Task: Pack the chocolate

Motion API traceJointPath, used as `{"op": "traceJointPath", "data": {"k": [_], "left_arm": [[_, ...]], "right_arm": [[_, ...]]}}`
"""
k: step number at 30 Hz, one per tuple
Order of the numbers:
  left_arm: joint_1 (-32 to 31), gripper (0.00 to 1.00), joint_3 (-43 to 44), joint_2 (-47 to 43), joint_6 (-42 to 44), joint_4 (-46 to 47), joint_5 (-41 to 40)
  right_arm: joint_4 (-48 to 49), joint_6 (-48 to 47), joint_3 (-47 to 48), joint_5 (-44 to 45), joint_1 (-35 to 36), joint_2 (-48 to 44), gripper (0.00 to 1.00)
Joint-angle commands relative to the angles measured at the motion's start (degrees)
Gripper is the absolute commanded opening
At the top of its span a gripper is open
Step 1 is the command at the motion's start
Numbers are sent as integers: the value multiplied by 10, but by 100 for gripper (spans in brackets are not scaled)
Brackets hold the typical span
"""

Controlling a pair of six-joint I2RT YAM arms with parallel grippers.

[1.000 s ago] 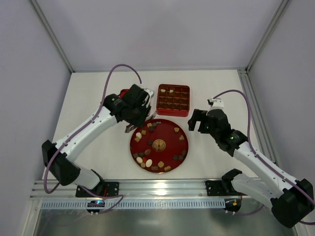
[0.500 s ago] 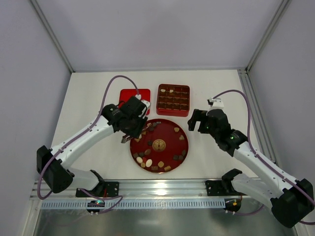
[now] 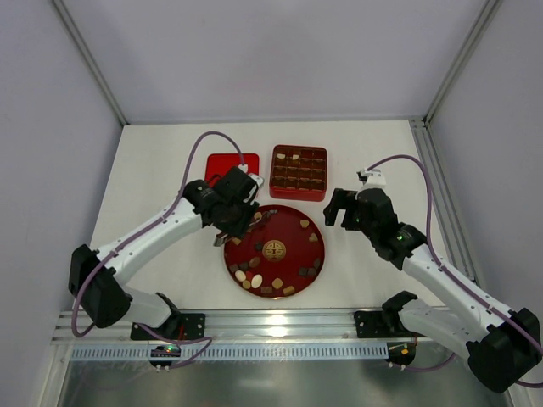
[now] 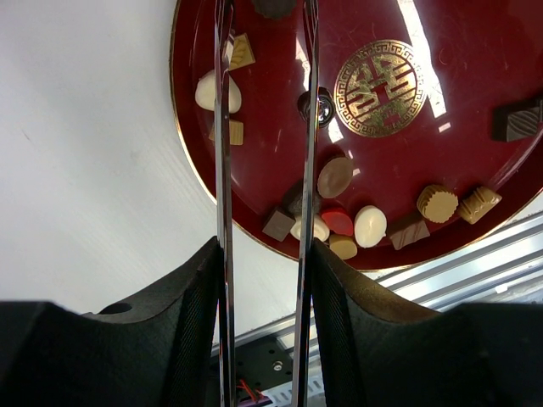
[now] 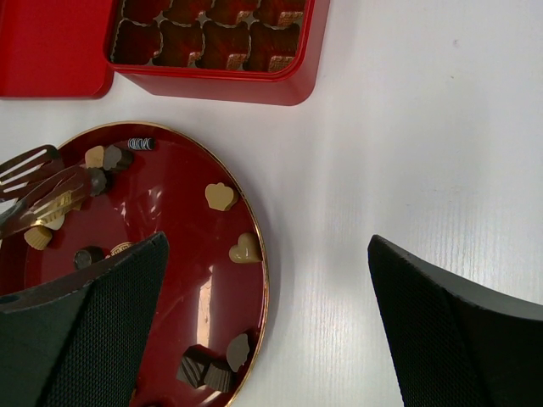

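The chocolates [image 3: 254, 278] lie scattered on the red plate [image 3: 293, 237], a few in the box [image 3: 299, 172] beyond it. The left gripper [image 4: 264, 51] hovers over the plate's far-left edge, tongs parted, holding nothing visible. The right gripper [image 5: 265, 331] hangs spread wide right of the plate.

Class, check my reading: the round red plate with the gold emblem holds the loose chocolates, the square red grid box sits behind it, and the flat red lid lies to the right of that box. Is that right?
One detail is wrong. The flat red lid lies to the left of the square red grid box, not the right, as the top external view shows. The rest stands: the round red plate with its gold emblem holds the loose chocolates, with the box behind it.
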Motion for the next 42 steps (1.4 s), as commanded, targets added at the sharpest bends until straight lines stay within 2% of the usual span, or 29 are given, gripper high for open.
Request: {"op": "traceJointPath", "data": {"k": [1,17,25,30,34,42], "left_arm": [[-2,44,-3,10,-5,27,10],[-2,43,-18,35,-5,49,16],[-3,40,-14,42,-5,46,14],[-3,33,-13,41,-4,44,10],[-3,29,0,37,-1,24,2],[-3,27,50,12,3,-30,1]], "right_arm": [[16,-1,1,7,-3,-2,100],[17,2,-6,10,-3,-8,100],[20,2,-10,10,-3,-8,100],[21,2,-13,10,-3,-6,100],[20,2,-13,10,-2,-8,100],[21,5,-13,9,-3,-9,100]]}}
